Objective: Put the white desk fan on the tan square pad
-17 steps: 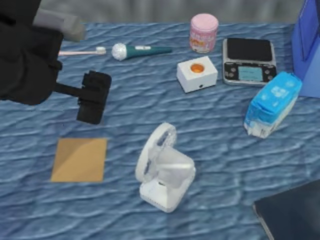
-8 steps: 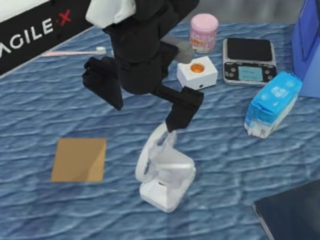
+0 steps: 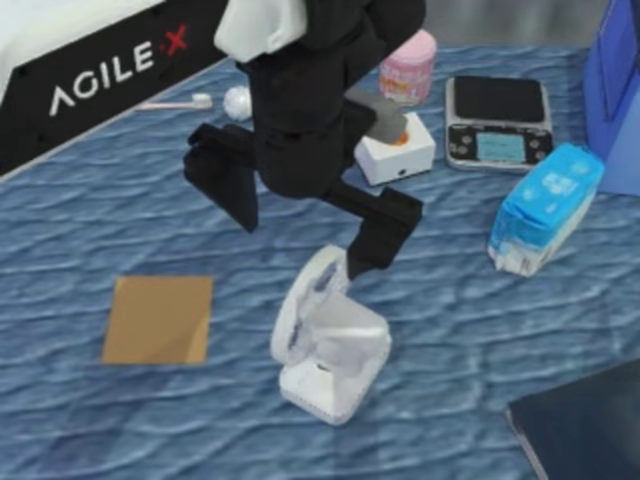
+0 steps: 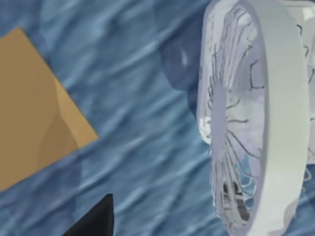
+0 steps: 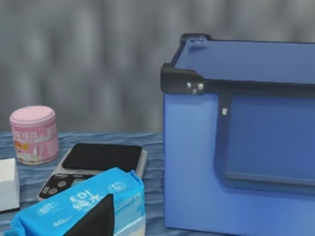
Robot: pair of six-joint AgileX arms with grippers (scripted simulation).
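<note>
In the top view, the left gripper [image 3: 300,225] is hanging over the middle of the table with its fingers spread wide; one black finger [image 3: 225,180] is sitting out to the left, the other finger [image 3: 380,235] is pointing down just beside the upper rim of the white desk fan [image 3: 328,335]; whether it is touching the rim I cannot tell. The fan is standing on the blue cloth a little below the centre, its ring head tilted toward the left; the tan square pad [image 3: 159,319] is lying flat to the left of it, apart from it and bare. Along the far edge are lying a toothbrush [image 3: 185,100], a pink jar [image 3: 410,65], a small white cube with an orange circle [image 3: 400,155] and a kitchen scale [image 3: 498,122]; a blue tissue pack [image 3: 546,207] is resting to the right, near a blue crate [image 3: 613,90].

In the left wrist view, the fan's grille [image 4: 246,123] is filling one side, edge-on; the pad [image 4: 34,108] is showing beyond a strip of cloth, and one dark fingertip [image 4: 96,221] is entering the picture.

In the right wrist view, the crate [image 5: 236,147], the scale [image 5: 93,164], the jar [image 5: 33,133] and the tissue pack [image 5: 78,206] are showing; of the right gripper only one dark fingertip [image 5: 96,221] is in sight, so its spread I cannot tell.
</note>
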